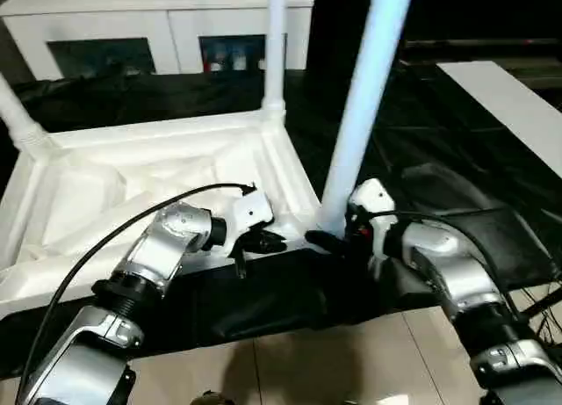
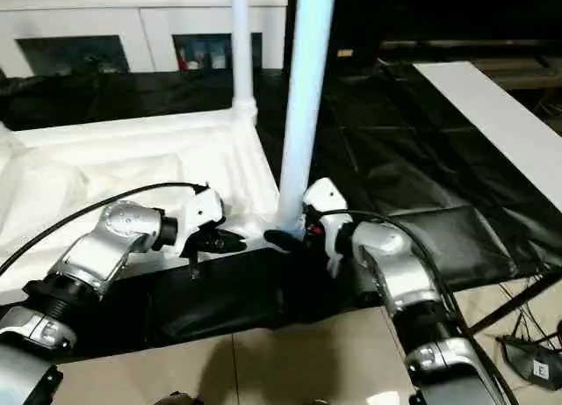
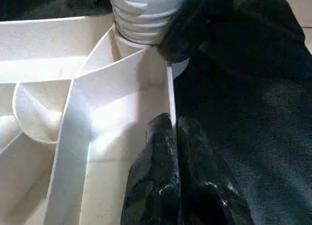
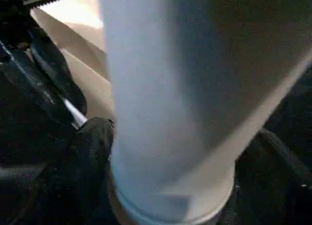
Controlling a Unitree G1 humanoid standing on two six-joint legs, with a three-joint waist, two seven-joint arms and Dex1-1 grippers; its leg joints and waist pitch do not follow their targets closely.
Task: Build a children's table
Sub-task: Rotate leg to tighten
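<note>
The white tabletop [image 1: 105, 190] lies upside down on a black cloth, ribbed underside up. A leg [image 1: 364, 97] stands upright in its near right corner socket, another leg [image 1: 275, 45] stands at the far right corner, and a third [image 1: 18, 115] leans at the far left. My left gripper [image 3: 173, 132] is shut on the thin rim wall of the tabletop, just left of the near right corner. My right gripper [image 4: 180, 156] is open, with one finger on each side of the near leg's base, close against it.
A white cabinet [image 1: 158, 18] with glass-fronted compartments stands behind the tabletop. A white board [image 1: 518, 106] lies on the black cloth at the right. The black cloth [image 1: 263, 308] hangs over the near edge above a tiled floor. Cables [image 2: 527, 352] lie at the lower right.
</note>
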